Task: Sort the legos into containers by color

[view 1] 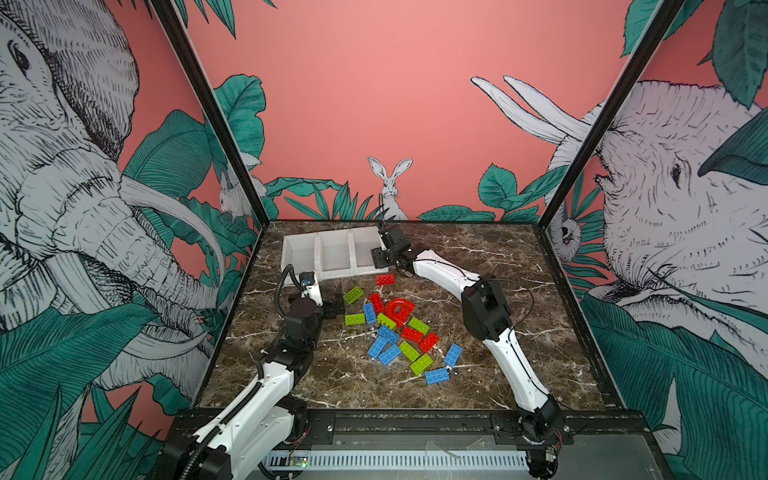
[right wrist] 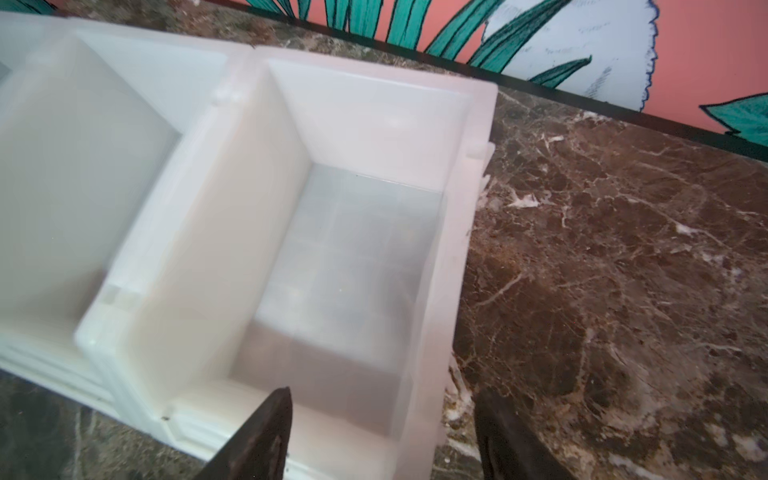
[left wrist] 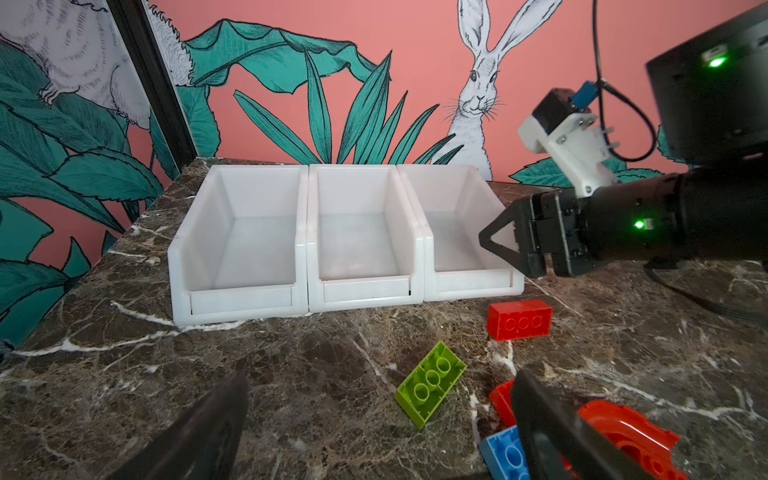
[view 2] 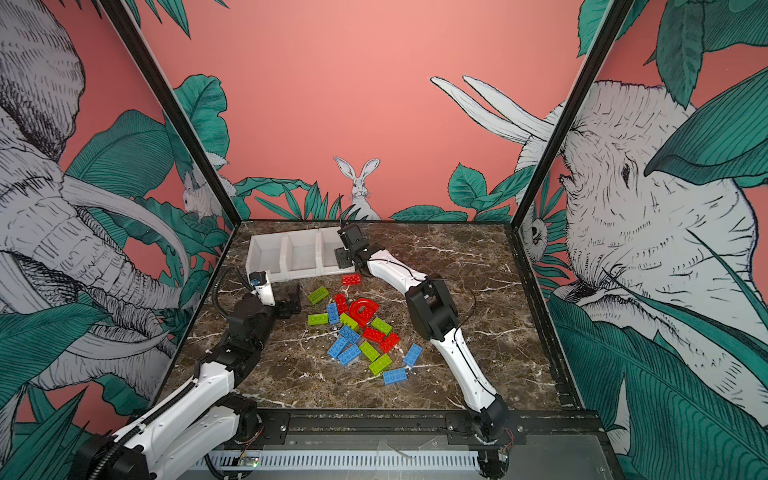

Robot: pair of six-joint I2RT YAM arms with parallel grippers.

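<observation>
Three joined white containers stand at the back left, and nothing shows inside them. Red, blue and lime legos lie scattered mid-table around a red arch piece. My right gripper hovers open over the front right corner of the rightmost container, with nothing between its fingers. Low at the pile's left edge, my left gripper is wide open beside an overturned lime brick. A single red brick lies just in front of the containers.
My right arm's black elbow stands to the right of the pile. Black frame posts and printed walls close in the marble table on three sides. A black rail runs along the front edge.
</observation>
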